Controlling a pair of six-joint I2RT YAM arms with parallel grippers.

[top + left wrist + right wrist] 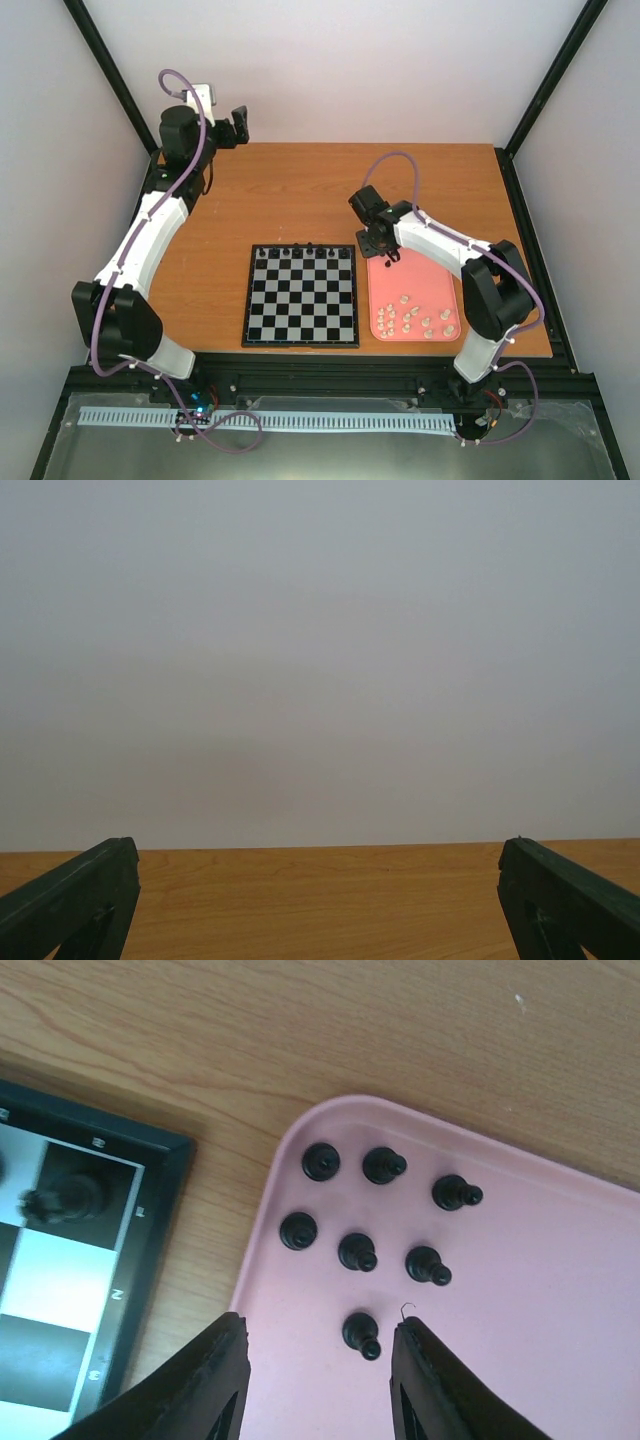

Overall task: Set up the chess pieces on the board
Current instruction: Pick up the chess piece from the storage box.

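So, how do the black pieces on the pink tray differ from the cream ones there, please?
The black pieces are dark, the cream pieces pale. The black pieces cluster at the pink tray's far end under the right end effector; the cream pieces lie at its near end. Seven black pieces show; the cream pieces look more numerous. Both sit on that tray.

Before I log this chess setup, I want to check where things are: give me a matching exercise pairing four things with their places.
1 cream pieces
2 loose black pieces
3 left pincer
4 placed black pieces

A far row of the board
B far end of the pink tray
C near end of the pink tray
D by the far left corner of the table

Pairs: 1-C, 2-B, 3-D, 4-A
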